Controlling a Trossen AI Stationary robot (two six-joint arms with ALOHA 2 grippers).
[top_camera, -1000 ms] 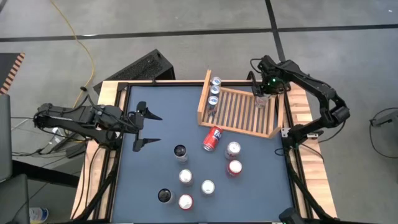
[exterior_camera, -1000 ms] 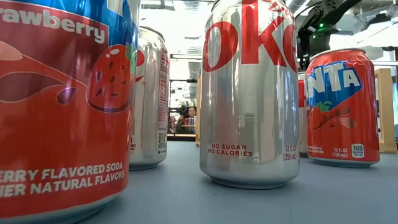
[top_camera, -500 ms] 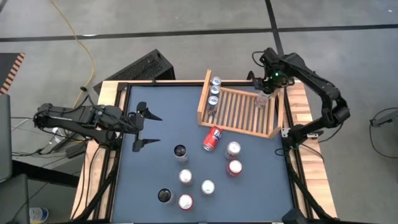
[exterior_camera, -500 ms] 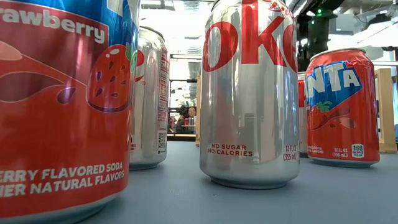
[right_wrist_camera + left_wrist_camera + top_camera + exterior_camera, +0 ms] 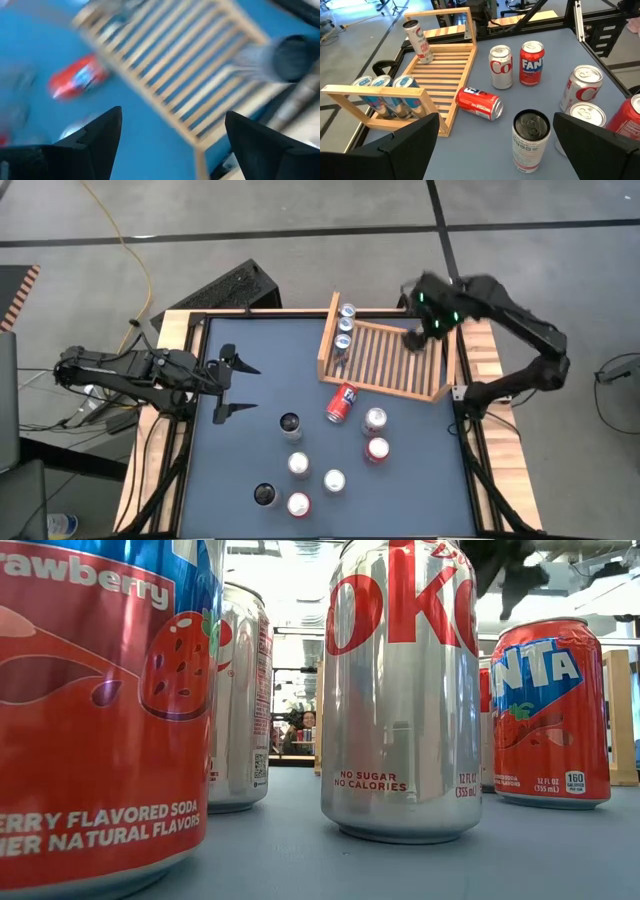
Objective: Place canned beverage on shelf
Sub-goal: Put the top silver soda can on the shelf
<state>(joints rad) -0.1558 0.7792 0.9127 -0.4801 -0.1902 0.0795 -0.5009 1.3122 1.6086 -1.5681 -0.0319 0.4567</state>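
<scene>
I see the dark counter [image 5: 250, 380] framed in light wood. The shelf [image 5: 385, 360] lies at its far right, slats bare in the middle. Three cans [image 5: 344, 330] stand in a row against the shelf's left board, and one more can [image 5: 418, 41] stands alone at the opposite end. My right claw [image 5: 425, 320] hovers over that end of the shelf, fingers spread wide and holding nothing. My left claw [image 5: 228, 383] waits over the counter's left side, also wide and empty. A red can [image 5: 341, 402] lies on its side just beside the shelf's near edge; the other loose cans [image 5: 331, 465] stand upright nearer me.
</scene>
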